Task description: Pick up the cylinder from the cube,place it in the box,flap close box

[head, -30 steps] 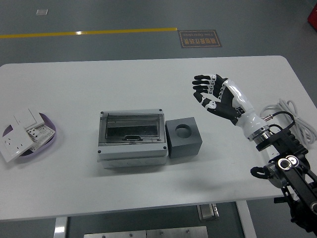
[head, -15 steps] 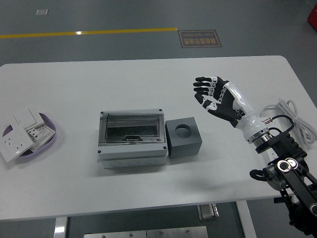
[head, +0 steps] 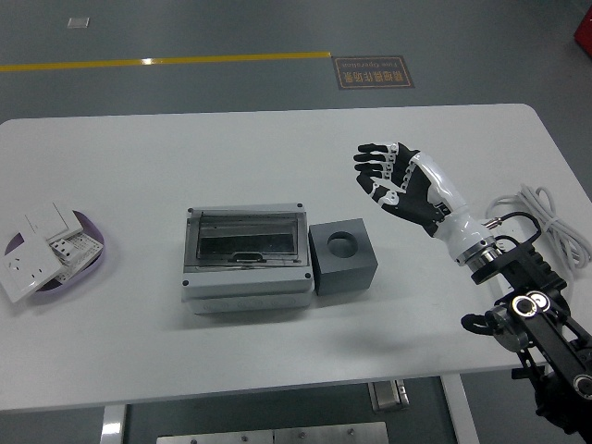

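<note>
Over the last second the right hand (head: 393, 180) is drifting a little to the left and upward in the frame, edging toward the grey cube (head: 343, 257) while the rest of the scene is staying put. Its fingers (head: 372, 166) are spread and holding nothing, hovering above the white table (head: 277, 148) right of centre, well apart from the cube. The left arm is not showing at all.

The cube is sitting just beside the right wall of the grey box (head: 246, 257), whose clear flap (head: 244, 235) is lying down over the opening. A round socket is showing in the cube's top face; whether the cylinder is seated in it cannot be told, since only a dark recess is visible.

If the cylinder is sitting there, it is probably small, rigid and light, perhaps smooth and slippery. Pinching its exposed top between thumb and fingertips and lifting straight up looks wisest.

At the left edge a purple tray (head: 97, 254) is holding white switch plates (head: 39, 248).
</note>
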Controlling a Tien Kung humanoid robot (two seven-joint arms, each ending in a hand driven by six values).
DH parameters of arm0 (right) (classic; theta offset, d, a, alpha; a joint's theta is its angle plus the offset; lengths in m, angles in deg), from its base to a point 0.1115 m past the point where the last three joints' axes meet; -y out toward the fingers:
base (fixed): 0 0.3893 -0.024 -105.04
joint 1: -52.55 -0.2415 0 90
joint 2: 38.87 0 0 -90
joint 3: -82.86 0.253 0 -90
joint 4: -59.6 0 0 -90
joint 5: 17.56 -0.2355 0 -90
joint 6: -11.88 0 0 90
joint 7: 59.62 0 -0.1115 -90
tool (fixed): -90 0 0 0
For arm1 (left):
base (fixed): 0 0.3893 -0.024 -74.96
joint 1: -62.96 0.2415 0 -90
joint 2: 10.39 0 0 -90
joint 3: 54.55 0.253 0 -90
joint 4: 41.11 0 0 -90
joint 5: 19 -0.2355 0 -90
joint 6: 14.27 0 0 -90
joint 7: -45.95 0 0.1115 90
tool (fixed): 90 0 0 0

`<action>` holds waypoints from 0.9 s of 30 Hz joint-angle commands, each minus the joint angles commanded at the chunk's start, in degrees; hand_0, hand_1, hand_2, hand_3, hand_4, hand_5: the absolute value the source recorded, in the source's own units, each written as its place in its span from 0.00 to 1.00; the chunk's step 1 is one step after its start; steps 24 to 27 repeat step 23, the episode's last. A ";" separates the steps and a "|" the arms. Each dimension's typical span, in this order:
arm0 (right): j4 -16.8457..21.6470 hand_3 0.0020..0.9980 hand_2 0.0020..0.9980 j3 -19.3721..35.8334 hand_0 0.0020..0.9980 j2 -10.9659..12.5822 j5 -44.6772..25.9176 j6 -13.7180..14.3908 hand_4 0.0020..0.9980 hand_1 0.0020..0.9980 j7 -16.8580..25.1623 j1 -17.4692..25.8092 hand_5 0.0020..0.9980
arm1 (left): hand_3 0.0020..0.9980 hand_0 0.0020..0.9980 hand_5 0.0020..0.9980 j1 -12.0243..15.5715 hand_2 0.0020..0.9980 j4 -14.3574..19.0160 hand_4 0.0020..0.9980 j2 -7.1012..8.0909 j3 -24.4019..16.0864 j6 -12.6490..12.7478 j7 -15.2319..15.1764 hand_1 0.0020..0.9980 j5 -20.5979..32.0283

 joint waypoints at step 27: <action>-0.69 0.74 0.70 -4.78 0.71 -0.88 1.98 -1.27 0.76 0.69 -1.67 -1.82 0.26 | 0.71 0.64 0.32 0.26 0.68 0.00 0.77 -0.88 -0.80 0.18 0.13 0.68 0.34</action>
